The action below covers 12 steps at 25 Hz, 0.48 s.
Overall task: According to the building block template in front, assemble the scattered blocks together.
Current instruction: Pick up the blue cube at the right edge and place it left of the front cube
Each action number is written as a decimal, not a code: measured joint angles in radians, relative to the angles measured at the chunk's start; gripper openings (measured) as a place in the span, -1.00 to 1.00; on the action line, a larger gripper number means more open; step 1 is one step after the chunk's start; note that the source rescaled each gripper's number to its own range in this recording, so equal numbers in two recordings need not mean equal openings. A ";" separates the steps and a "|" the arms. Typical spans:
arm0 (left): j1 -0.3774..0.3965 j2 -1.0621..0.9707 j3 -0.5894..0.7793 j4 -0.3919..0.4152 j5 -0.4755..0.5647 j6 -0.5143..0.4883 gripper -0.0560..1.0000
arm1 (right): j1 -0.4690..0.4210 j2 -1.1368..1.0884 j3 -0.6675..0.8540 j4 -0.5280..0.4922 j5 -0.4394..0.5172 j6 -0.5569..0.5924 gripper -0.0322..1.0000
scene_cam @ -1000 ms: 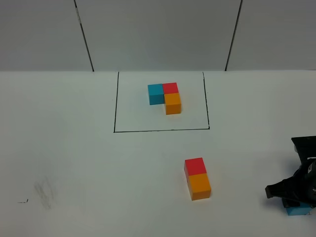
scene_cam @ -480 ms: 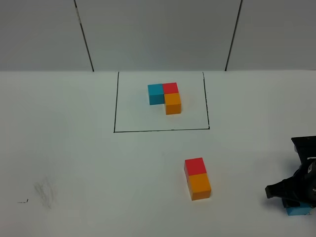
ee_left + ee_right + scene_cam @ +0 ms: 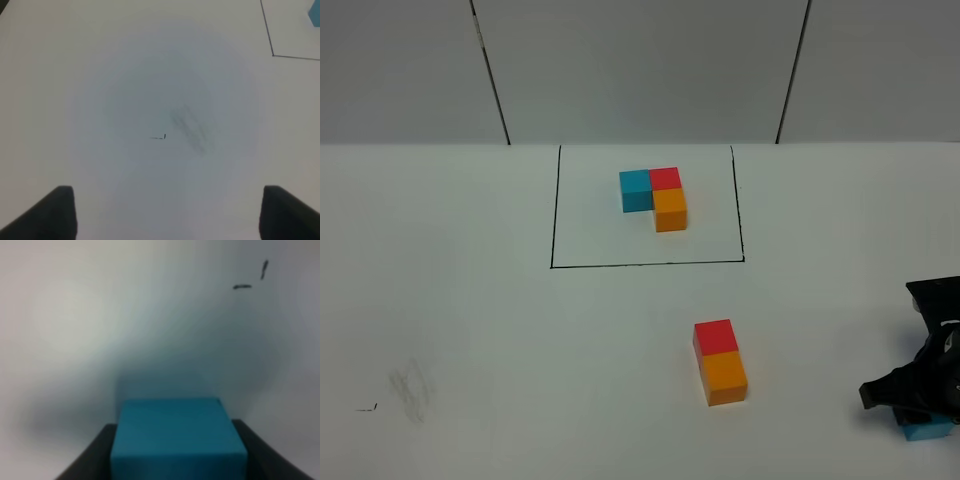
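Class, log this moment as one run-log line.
right claw: shut on blue cube | left claw: open, empty | red cube touching orange cube | template: framed, untouched

From the high camera I read the table (image 3: 470, 300) as smooth matt white, marred by a grey rubbed smudge (image 3: 412, 385) at eight o'clock. The red block (image 3: 716, 336), orange block (image 3: 724, 377) and blue block (image 3: 177, 440) look plain and matt, without sheen. The right gripper (image 3: 918, 410), at four o'clock, is dull black and plastic-looking.

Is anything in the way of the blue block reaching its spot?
Probably yes. The right gripper holds the blue block far right; going by the template, it belongs left of the red block, so that and the orange block sit between.
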 joint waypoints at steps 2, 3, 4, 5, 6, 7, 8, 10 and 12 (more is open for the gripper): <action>0.000 0.000 0.000 0.000 0.000 0.000 0.33 | 0.000 -0.001 -0.004 -0.002 0.026 -0.002 -0.93; 0.000 0.000 0.000 0.000 0.000 0.000 0.33 | 0.000 -0.001 -0.009 -0.009 0.043 -0.007 -0.93; 0.000 0.000 0.000 0.000 0.000 0.000 0.33 | 0.000 -0.001 -0.018 -0.020 0.072 -0.015 -0.93; 0.000 0.000 0.000 0.000 0.000 0.000 0.33 | 0.000 -0.001 -0.031 -0.030 0.107 -0.023 -0.93; 0.000 0.000 0.000 0.000 0.000 0.000 0.33 | 0.000 -0.001 -0.045 -0.037 0.143 -0.035 -0.93; 0.000 0.000 0.000 0.000 0.000 0.000 0.33 | 0.000 -0.001 -0.063 -0.039 0.171 -0.041 -0.93; 0.000 0.000 0.000 0.000 0.000 0.000 0.33 | 0.000 -0.001 -0.091 -0.044 0.197 -0.046 -0.93; 0.000 0.000 0.000 0.000 0.000 0.000 0.33 | 0.000 -0.001 -0.137 -0.045 0.261 -0.057 -0.93; 0.000 0.000 0.000 0.000 0.000 0.000 0.33 | 0.000 -0.001 -0.192 -0.044 0.312 -0.077 -0.93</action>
